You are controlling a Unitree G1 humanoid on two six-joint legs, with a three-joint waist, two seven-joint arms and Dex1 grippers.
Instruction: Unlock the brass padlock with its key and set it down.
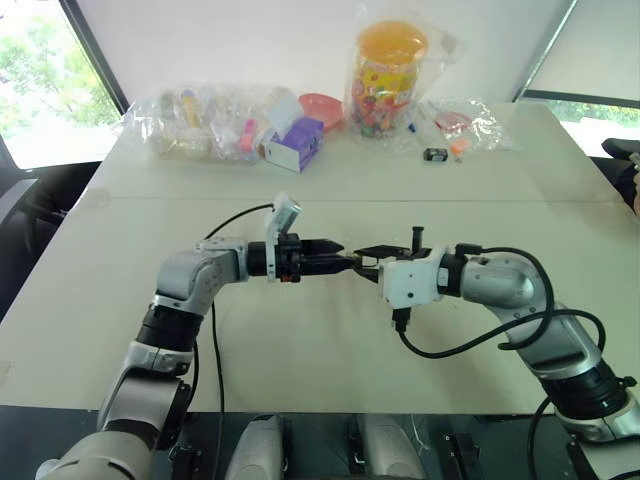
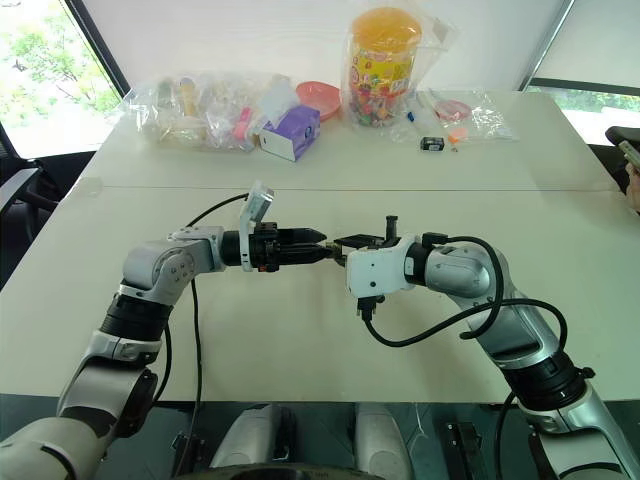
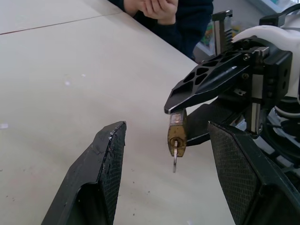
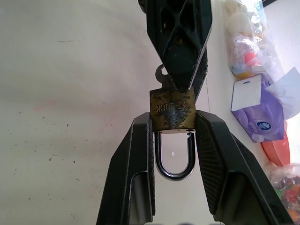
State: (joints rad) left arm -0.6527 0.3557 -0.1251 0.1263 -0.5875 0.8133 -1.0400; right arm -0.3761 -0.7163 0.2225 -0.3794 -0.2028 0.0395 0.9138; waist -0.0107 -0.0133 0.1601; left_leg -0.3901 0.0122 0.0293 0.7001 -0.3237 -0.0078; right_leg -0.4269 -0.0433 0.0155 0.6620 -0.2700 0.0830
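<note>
Over the middle of the white table (image 1: 330,350) my two grippers meet tip to tip. My right gripper (image 4: 172,117) is shut on the brass padlock (image 4: 172,110), clamping its yellowish body between both fingers. The silvery shackle (image 4: 174,161) loops back between those fingers. A small key (image 3: 174,158) sticks out of the padlock (image 3: 177,136). My left gripper (image 3: 166,125) is open, with one finger on each side of the key and a gap to it on both sides. From the head, the left gripper (image 1: 340,256) comes from the left and the right gripper (image 1: 364,253) from the right.
Along the table's far edge lie clear plastic bags of small items (image 1: 200,120), a purple box (image 1: 295,145), a red bowl (image 1: 322,105), a bagged jar of colourful sweets (image 1: 388,75) and a small black object (image 1: 435,154). A person's hands (image 3: 157,9) rest beyond the table's right side.
</note>
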